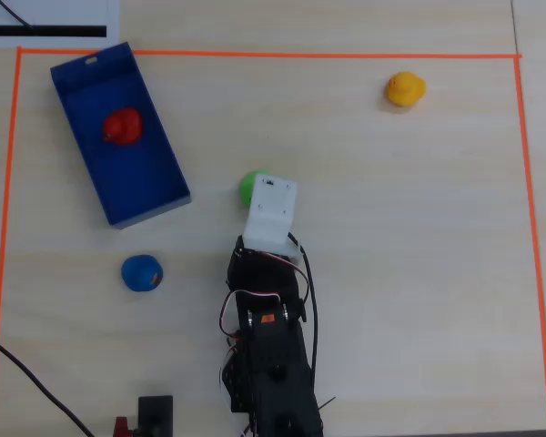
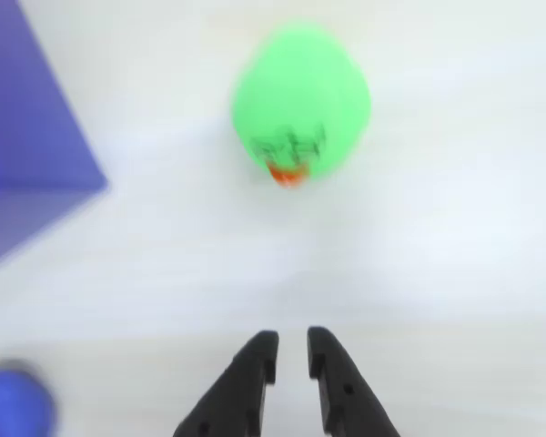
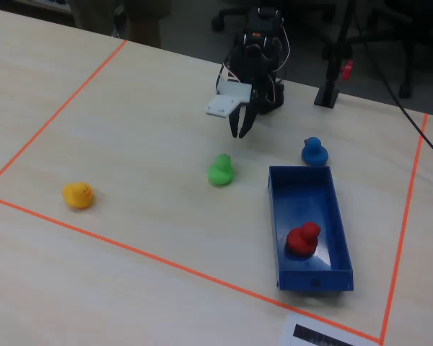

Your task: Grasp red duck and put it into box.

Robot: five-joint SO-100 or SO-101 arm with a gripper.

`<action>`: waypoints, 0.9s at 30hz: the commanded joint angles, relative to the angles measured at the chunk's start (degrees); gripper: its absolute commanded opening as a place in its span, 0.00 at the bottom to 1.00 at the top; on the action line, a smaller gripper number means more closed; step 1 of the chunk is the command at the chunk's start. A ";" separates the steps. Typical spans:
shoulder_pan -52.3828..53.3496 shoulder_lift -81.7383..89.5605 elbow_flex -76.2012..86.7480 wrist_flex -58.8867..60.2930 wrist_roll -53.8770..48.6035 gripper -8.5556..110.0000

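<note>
The red duck (image 1: 123,127) sits inside the blue box (image 1: 150,182), toward its far end in the overhead view; in the fixed view the duck (image 3: 302,239) rests near the box's (image 3: 335,216) front end. My gripper (image 2: 291,350) hangs empty above the table, its black jaws nearly together with a thin gap. In the fixed view the gripper (image 3: 241,131) is behind the green duck, well away from the box. A corner of the box (image 2: 27,137) shows at the left of the wrist view.
A green duck (image 2: 300,105) stands just ahead of the gripper, also in the overhead view (image 1: 250,187). A blue duck (image 1: 141,272) sits near the box's near end. A yellow duck (image 1: 405,89) is at the far right. Orange tape (image 1: 255,54) borders the work area.
</note>
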 commanded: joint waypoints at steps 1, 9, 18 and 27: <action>0.26 4.57 3.08 2.20 -0.70 0.07; 0.09 4.57 4.57 14.06 -4.83 0.07; 0.53 4.57 4.57 13.97 -2.11 0.08; 0.70 4.57 4.57 13.89 -2.11 0.08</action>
